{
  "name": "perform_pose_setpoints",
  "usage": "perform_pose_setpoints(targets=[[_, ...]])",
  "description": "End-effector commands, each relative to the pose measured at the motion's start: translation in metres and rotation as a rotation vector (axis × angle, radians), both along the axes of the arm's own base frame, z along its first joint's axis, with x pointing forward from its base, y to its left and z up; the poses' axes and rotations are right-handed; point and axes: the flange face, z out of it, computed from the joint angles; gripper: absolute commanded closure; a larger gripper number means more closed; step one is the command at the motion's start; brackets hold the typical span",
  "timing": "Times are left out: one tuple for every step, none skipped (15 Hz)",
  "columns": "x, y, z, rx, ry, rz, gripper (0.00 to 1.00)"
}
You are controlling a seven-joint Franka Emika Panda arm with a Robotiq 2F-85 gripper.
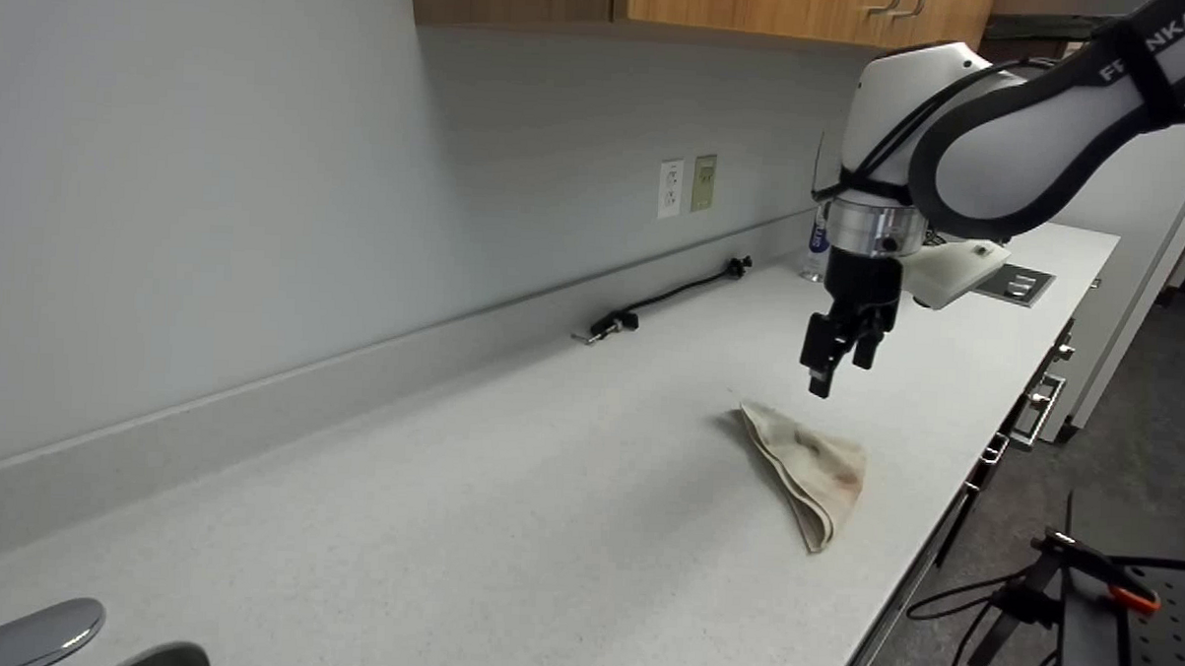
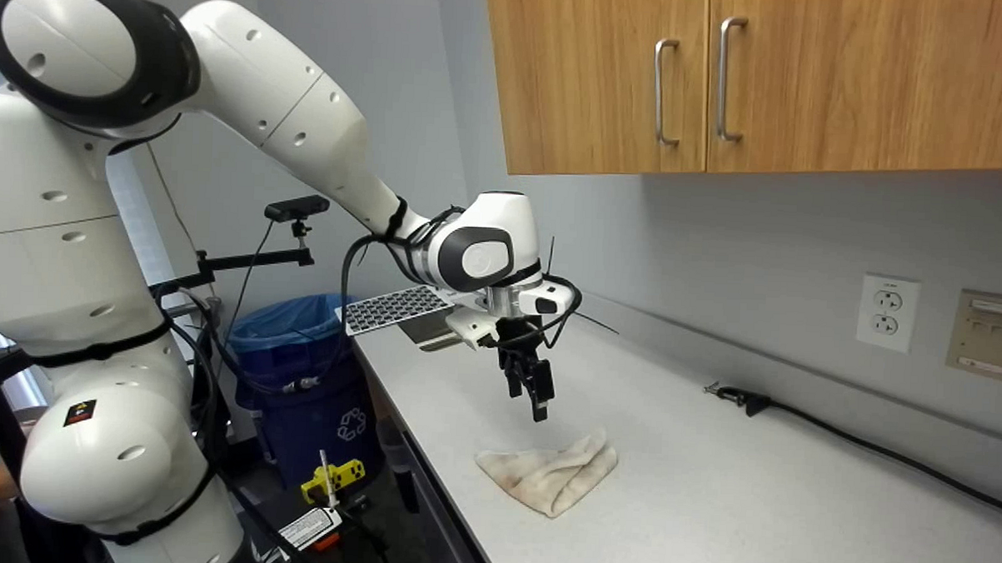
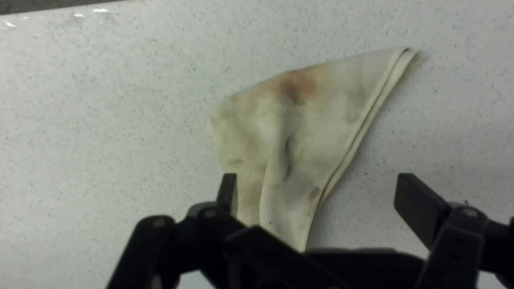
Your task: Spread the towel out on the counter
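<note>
A cream towel (image 1: 816,469) with reddish and grey stains lies folded and wrinkled on the white counter (image 1: 448,525). It also shows in an exterior view (image 2: 548,476) as a folded wedge shape. In the wrist view the towel (image 3: 309,132) has a doubled edge along its right side, and its lower end is hidden behind the gripper. My gripper (image 1: 840,373) hangs above the counter, apart from the towel, pointing down. It also shows in an exterior view (image 2: 528,402). In the wrist view the gripper (image 3: 315,186) has its fingers wide apart with nothing held between them.
A black clamp (image 1: 615,323) with a cable lies along the wall. A clear bottle (image 1: 818,247) stands behind the arm. A faucet (image 1: 30,634) is at the near corner. Wooden cabinets (image 2: 875,78) hang above. The counter's front edge shows in the wrist view (image 3: 60,7).
</note>
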Motion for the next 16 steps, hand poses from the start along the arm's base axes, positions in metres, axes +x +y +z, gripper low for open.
perform_pose_setpoints(targets=[[0.028, -0.001, -0.012, -0.045, -0.050, -0.026, 0.00], [0.032, -0.003, -0.013, -0.057, -0.058, -0.035, 0.00], [0.035, -0.005, -0.013, -0.065, -0.061, -0.043, 0.00], [0.021, -0.003, -0.011, -0.038, -0.041, -0.026, 0.00], [0.025, -0.004, -0.012, -0.044, -0.044, -0.032, 0.00], [0.028, -0.005, -0.013, -0.046, -0.046, -0.036, 0.00], [0.029, -0.006, -0.013, -0.046, -0.046, -0.037, 0.00], [0.030, -0.006, -0.014, -0.047, -0.047, -0.037, 0.00], [0.031, -0.006, -0.014, -0.047, -0.047, -0.037, 0.00], [0.028, -0.005, -0.016, -0.038, -0.037, -0.038, 0.00], [0.028, -0.005, -0.024, -0.045, -0.028, -0.036, 0.00], [0.030, -0.006, -0.030, -0.044, -0.033, -0.035, 0.00], [0.034, -0.007, -0.038, -0.058, -0.035, -0.035, 0.01], [0.037, -0.008, -0.044, -0.062, -0.036, -0.033, 0.02], [0.042, -0.006, -0.049, -0.064, -0.044, -0.031, 0.00], [0.047, -0.007, -0.055, -0.067, -0.051, -0.029, 0.02]])
